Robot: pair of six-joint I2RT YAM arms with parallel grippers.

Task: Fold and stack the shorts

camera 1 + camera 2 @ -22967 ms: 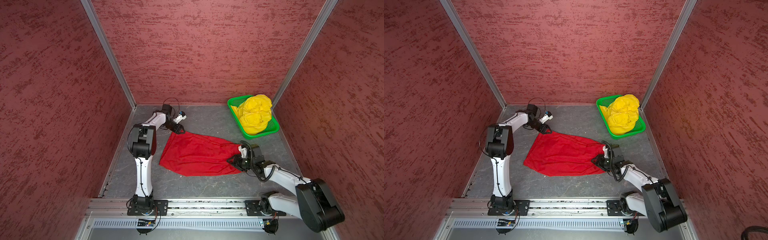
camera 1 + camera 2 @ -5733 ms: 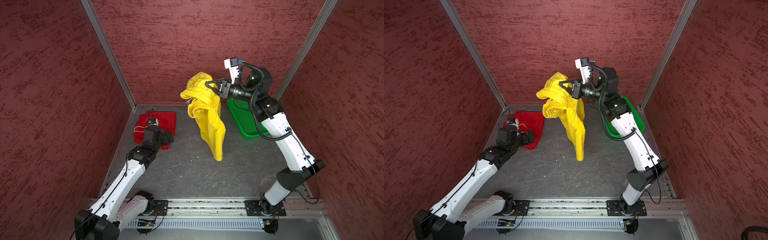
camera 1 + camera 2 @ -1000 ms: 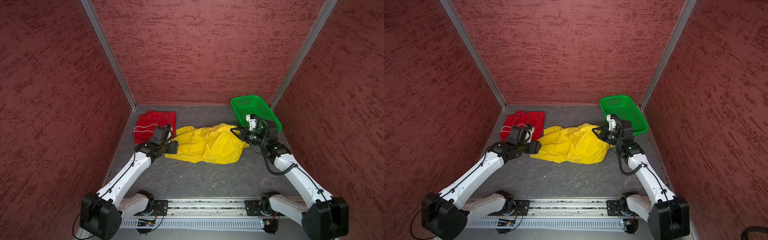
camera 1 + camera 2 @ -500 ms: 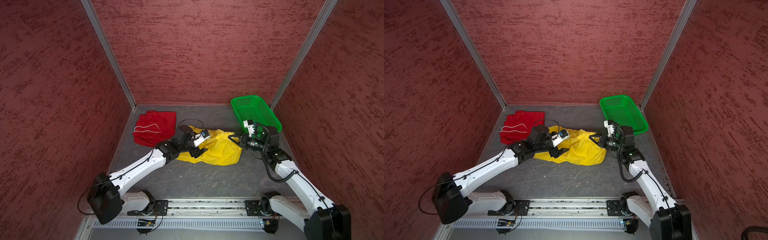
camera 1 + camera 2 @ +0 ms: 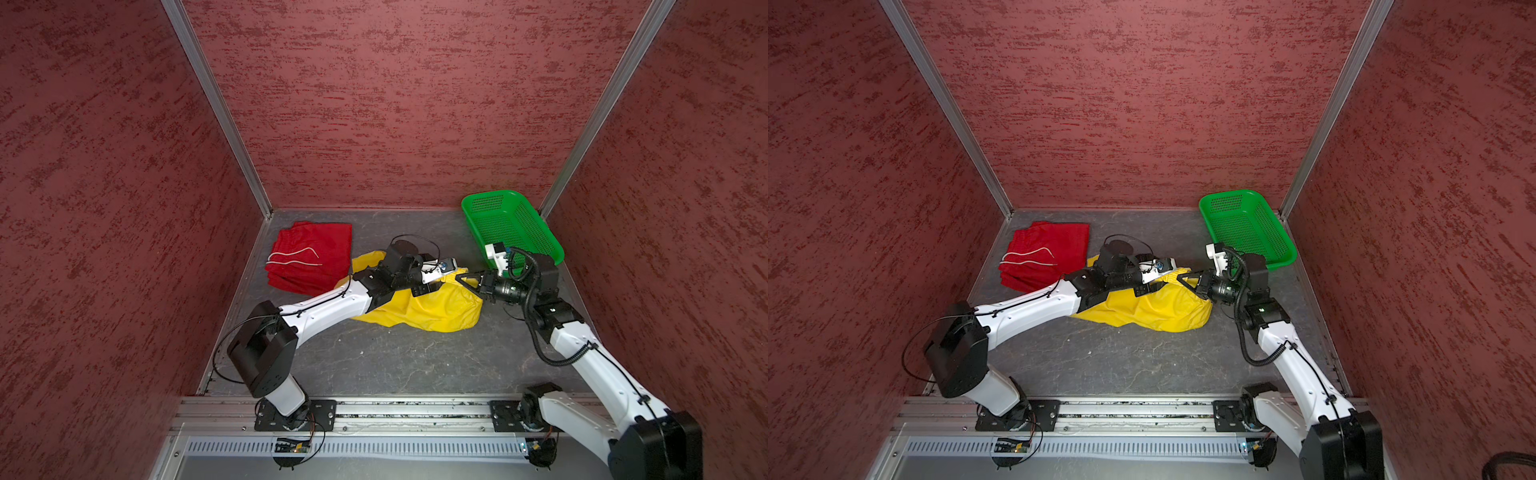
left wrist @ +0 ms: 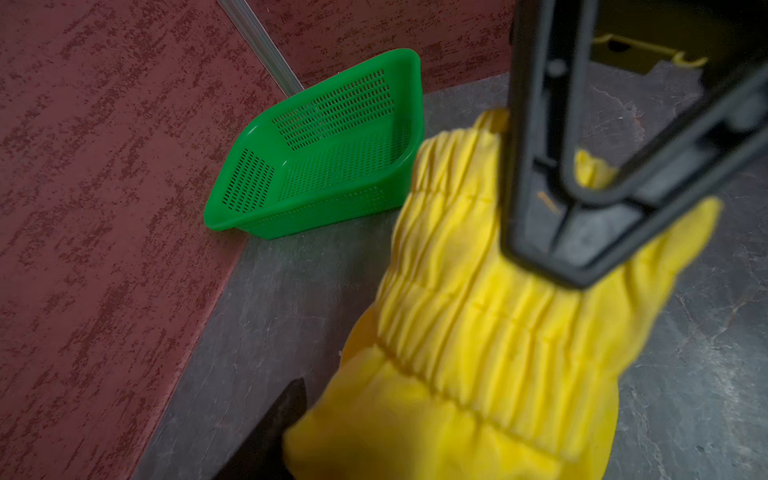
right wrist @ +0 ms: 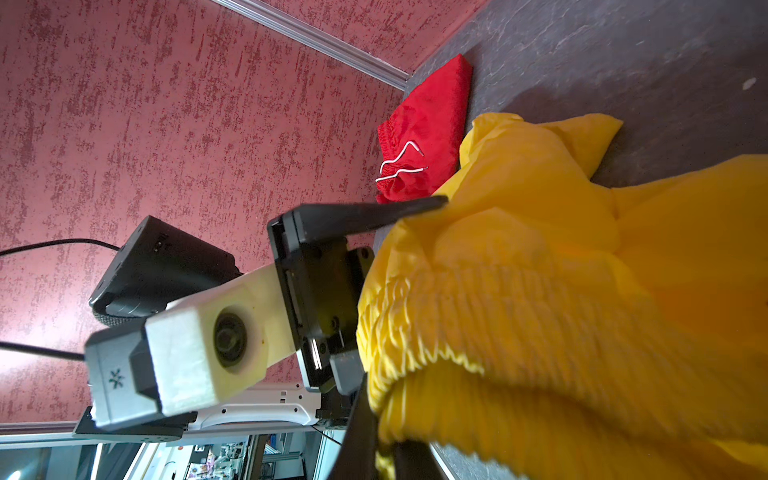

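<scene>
The red shorts [image 5: 311, 257] [image 5: 1046, 257] [image 7: 424, 133] lie folded at the back left, white drawstring on top. In both top views the yellow shorts [image 5: 432, 307] [image 5: 1154, 305] lie bunched in the middle of the floor. My right gripper [image 5: 459, 278] [image 5: 1181, 280] [image 7: 386, 453] is shut on their gathered waistband [image 6: 478, 332] and holds it well raised. My left gripper [image 5: 444, 279] [image 5: 1167, 279] has reached across the cloth and meets the right one there. Its fingers [image 7: 374, 214] stand apart on either side of the waistband. One finger [image 6: 282, 424] shows beside the cloth in the left wrist view.
An empty green perforated basket [image 5: 490, 193] [image 5: 1229, 193] [image 6: 332, 75] stands in the back right corner, just behind my right wrist. Red textured walls close in three sides. A metal rail runs along the front edge.
My left arm has swung right from beside the red shorts, across the yellow shorts, to the waistband. The yellow cloth has bunched up toward the right gripper, which has stayed shut on it.
</scene>
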